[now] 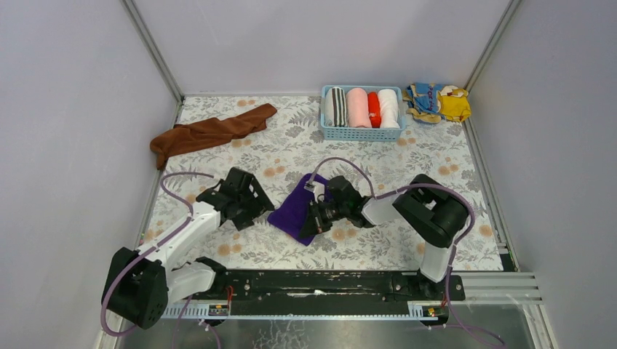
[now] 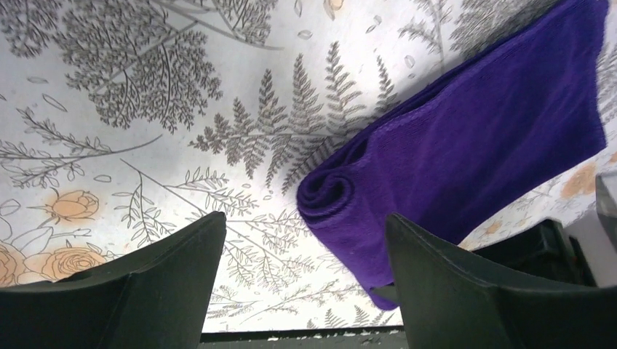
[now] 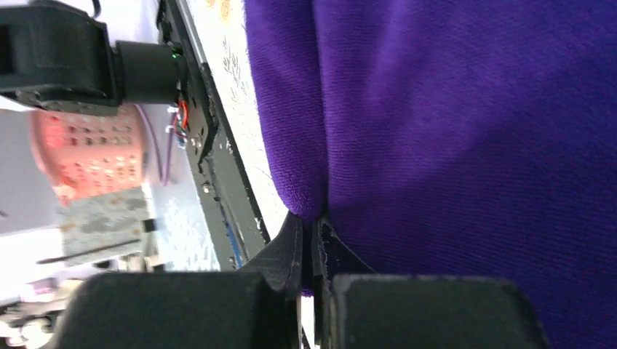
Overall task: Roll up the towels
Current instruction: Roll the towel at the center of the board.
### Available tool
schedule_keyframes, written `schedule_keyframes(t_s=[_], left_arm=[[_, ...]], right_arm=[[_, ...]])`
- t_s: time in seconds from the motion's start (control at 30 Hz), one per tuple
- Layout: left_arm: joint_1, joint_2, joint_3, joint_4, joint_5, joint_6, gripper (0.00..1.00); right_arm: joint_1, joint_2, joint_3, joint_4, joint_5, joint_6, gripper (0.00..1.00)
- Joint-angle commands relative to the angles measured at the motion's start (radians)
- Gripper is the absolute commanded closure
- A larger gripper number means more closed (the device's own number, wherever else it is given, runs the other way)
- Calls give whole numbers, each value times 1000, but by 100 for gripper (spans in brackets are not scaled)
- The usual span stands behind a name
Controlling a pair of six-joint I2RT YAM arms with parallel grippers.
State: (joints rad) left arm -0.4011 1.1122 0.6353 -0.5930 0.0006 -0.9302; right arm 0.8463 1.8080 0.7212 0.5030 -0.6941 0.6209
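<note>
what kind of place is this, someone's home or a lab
Probably a lab test booth: plain grey walls box in a single table, two robot arms sit on a rail at its edge, and a basket of rolled towels stands by.

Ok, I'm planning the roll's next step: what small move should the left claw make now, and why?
Probably ease the left claw forward and close it on the rolled end of the purple towel. It stands open with that curl just ahead of it, ungripped, while the right claw is shut on the towel's edge, holding it.
</note>
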Motion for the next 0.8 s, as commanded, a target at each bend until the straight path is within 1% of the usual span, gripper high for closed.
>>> schedule_keyframes(t_s=[0.0, 0.07, 0.2, 0.33, 0.5, 0.6, 0.77], left_arm=[[4, -2, -39, 34, 72, -15, 21], [1, 3, -43, 51, 84, -21, 22], [-16, 33, -44, 94, 98, -34, 25], [-38, 95, -40, 140, 101, -49, 27], [-53, 174, -43, 182, 76, -53, 32], [-64, 220, -47, 199, 59, -53, 43], [-78, 266, -61, 216, 41, -53, 53]], right_arm=[[-55, 72, -66, 358, -162, 298, 99], [-71, 93, -79, 380, -164, 327, 99], [-85, 119, -88, 366, -158, 342, 98], [-89, 143, -86, 341, -153, 342, 97], [-90, 152, -78, 315, -145, 329, 95], [-90, 118, -63, 238, -137, 264, 91], [-80, -9, -33, 9, -32, 102, 79]])
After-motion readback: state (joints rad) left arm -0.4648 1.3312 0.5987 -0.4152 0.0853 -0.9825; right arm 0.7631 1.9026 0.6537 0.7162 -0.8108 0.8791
